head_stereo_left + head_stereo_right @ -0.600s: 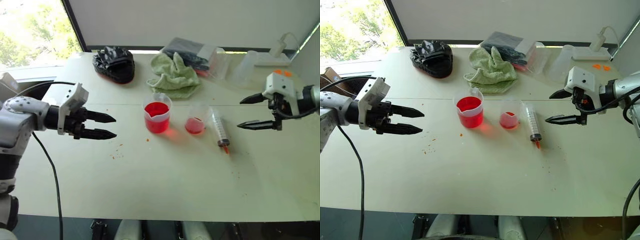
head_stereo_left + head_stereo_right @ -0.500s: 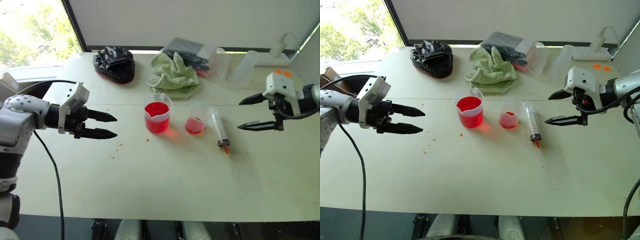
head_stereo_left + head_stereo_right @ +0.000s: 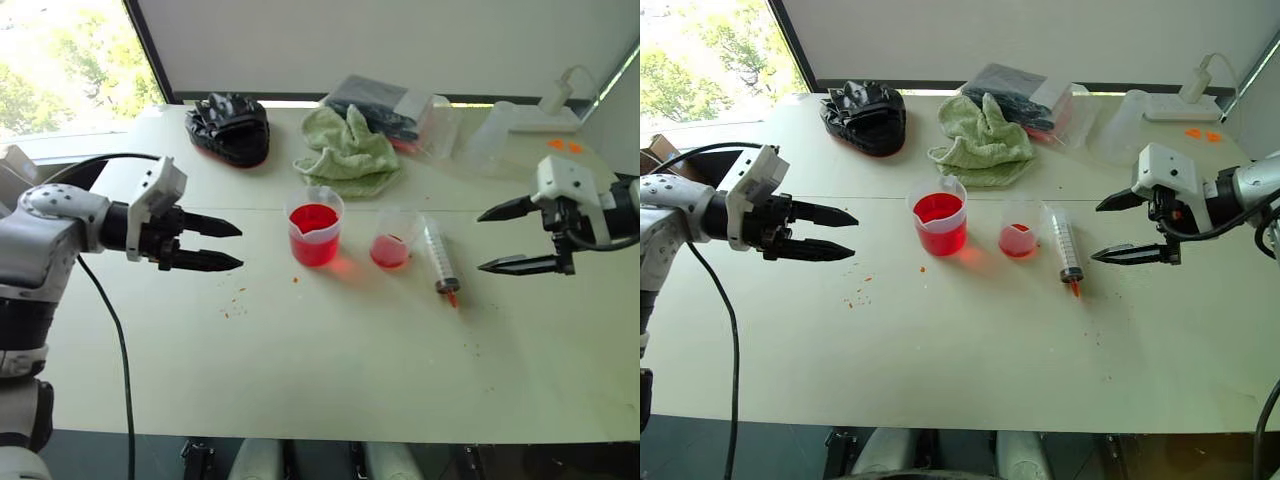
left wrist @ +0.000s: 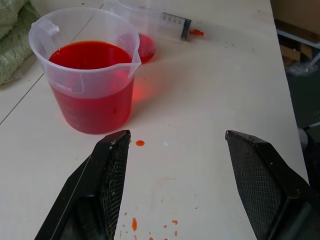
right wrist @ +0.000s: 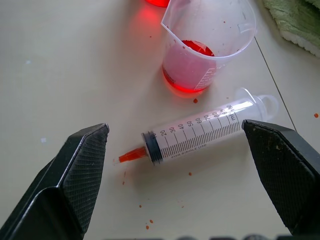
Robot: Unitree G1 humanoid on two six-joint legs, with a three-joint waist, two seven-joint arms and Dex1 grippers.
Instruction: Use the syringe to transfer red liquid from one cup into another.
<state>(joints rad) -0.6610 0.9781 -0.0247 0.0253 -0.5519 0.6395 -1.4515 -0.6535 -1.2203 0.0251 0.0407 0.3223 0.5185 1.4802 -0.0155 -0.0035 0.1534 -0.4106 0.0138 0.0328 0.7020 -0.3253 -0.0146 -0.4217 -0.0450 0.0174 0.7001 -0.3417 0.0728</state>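
Clear ribbed-scale syringe (image 5: 200, 134) lies flat beside the small cup (image 5: 207, 50); left gripper (image 3: 236, 246) and right gripper (image 3: 488, 240) both spread, empty.

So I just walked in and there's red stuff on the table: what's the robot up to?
It is set up to move red liquid between cups with a syringe, but nothing is held yet. The syringe lies flat on the table, beside the smaller cup; the larger beaker stands left of that. The right gripper hangs open near the syringe, and the left gripper hangs open beside the beaker.
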